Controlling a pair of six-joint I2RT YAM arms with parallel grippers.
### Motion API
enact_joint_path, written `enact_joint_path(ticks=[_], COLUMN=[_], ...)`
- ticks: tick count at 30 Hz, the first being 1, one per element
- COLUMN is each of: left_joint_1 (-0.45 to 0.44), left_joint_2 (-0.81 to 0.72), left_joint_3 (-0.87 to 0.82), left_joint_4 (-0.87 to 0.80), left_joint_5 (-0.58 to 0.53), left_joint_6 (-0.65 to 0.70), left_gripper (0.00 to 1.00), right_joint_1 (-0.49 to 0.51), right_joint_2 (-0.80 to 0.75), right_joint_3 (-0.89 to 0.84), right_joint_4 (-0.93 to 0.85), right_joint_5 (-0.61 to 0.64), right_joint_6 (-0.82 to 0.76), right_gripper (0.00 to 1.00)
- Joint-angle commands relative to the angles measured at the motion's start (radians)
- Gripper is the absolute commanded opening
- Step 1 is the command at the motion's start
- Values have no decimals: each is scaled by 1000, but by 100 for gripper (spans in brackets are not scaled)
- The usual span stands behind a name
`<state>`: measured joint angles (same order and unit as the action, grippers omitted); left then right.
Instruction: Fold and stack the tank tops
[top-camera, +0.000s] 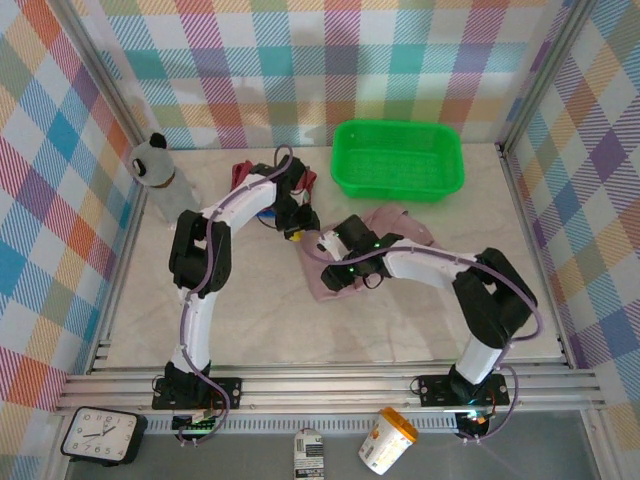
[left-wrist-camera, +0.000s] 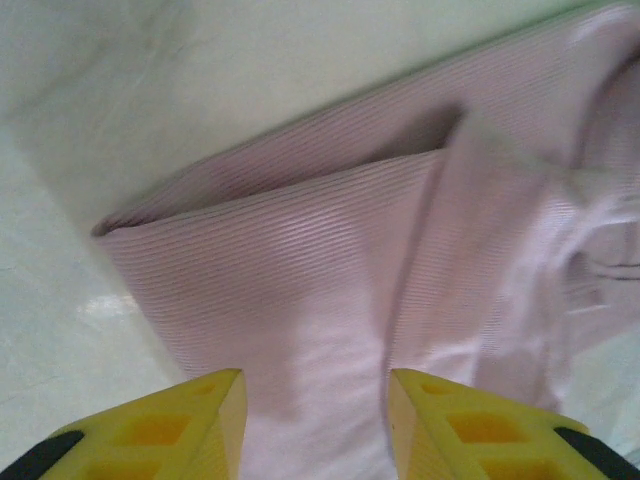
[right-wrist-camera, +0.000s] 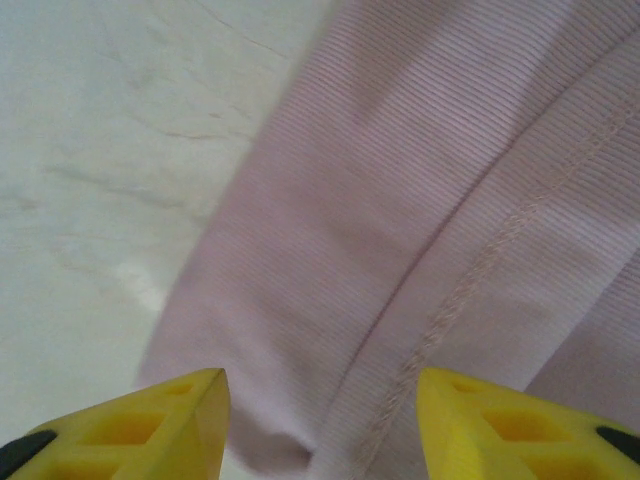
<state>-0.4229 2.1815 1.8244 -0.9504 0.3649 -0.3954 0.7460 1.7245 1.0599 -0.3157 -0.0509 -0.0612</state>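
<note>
One pale pink tank top (top-camera: 398, 224) lies crumpled near the middle of the table (top-camera: 250, 320), just in front of the green basket (top-camera: 398, 194), with both arms bent in over its left edge. It is thin ribbed knit, partly doubled over itself, with a stitched hem running across it in the right wrist view. It should be light, limp and easy to drag. It will not hold a crease by itself and will likely bunch up if lifted by one point. The better hold is probably a pinch at two spread corners or along the hem, where the cloth is thicker.

Both grippers are above this top. The left gripper (left-wrist-camera: 315, 420) has its yellow fingers parted, and the cloth lies flat below the gap with nothing pinched. The right gripper (right-wrist-camera: 320, 420) is parted too, over the hem, and holds nothing.

A dark red tank top (top-camera: 240, 172) sits bunched at the back behind the left arm. A bottle (top-camera: 155, 170) stands at the left edge. A clock (top-camera: 100, 436) and a cup (top-camera: 388, 440) sit below the table's near rail. Any lettering on them is too small to read, and the cloth shows no label.
</note>
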Motion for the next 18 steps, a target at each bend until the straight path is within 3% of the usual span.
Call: enact_joint_path(ticks=[1,6,11,18], left_joint_1=[9,12,12,13], left_joint_2=[-8,57,88,134], left_joint_3=[-33,-70,-74,-62], left_joint_4=[54,101,68,5], left_joint_5=[15,67,10,-104], left_joint_6=[26,32,73,128], left_gripper=[41,36,34,28], right_joint_1=[2,16,10,-44], right_joint_2=[57,97,83,29], right_joint_3=[53,62,52,32], right_joint_4=[-23,-55,-105,-147], right_joint_5=[99,186,276,294], right_joint_6=[-29,-64,-53,7], right_gripper=[51,51,45,34])
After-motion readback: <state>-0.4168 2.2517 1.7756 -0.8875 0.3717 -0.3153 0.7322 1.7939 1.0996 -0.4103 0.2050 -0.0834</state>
